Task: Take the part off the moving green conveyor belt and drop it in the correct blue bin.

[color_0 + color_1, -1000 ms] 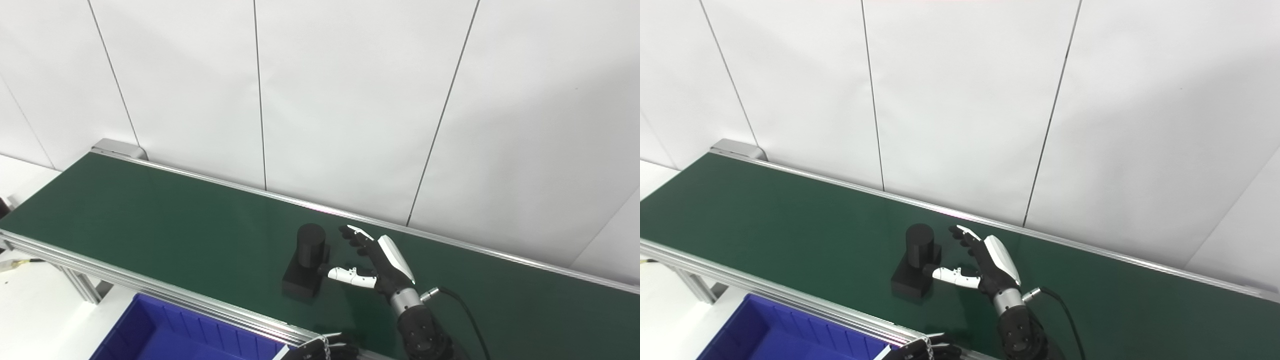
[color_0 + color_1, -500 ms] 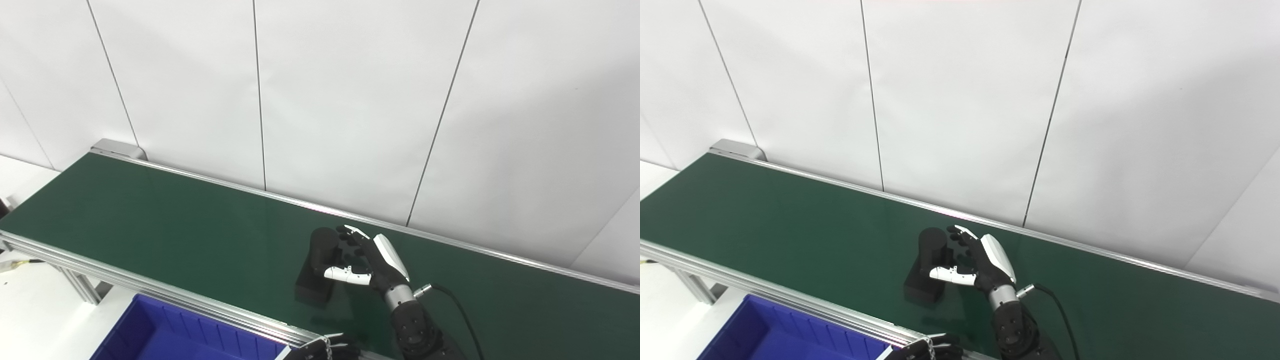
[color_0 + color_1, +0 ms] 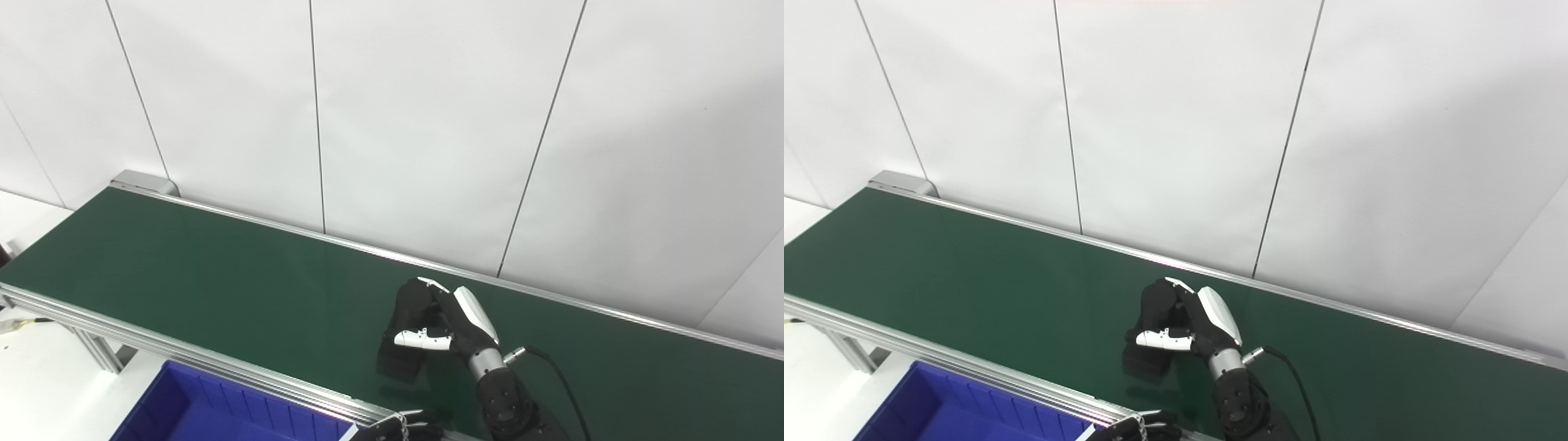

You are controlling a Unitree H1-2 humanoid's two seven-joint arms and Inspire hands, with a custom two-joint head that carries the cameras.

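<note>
The right hand [image 3: 450, 321] is closing round the black part [image 3: 409, 324] on the belt [image 3: 214, 275]; it should squeeze firmly before lifting.

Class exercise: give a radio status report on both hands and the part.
Right hand closing around black part, part on green belt. Left hand barely visible at bottom edge. Blue bin below belt. Nothing obstructing.

Part [image 3: 409, 331] on conveyor belt [image 3: 202, 269], bin [image 3: 202, 407] in front.
</note>
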